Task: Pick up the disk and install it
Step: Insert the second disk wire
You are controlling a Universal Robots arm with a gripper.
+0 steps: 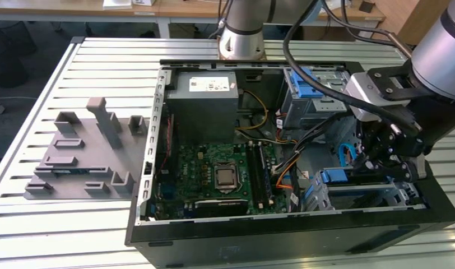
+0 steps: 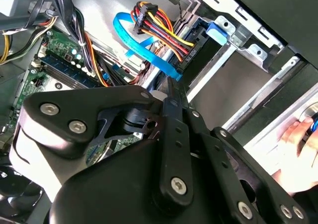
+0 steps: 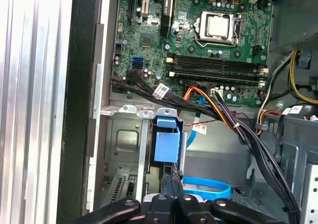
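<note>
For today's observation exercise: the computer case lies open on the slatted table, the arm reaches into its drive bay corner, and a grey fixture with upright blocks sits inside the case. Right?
Not quite. The grey fixture sits on the slatted table, outside the computer case, on the exterior view's left. The rest holds: the gripper is at the drive bay corner.

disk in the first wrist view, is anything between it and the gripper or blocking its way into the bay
Nothing visible separates them: the gripper sits right at the disk, whose blue carrier is already in the metal bay. A black cable bundle crosses just beyond it.
</note>
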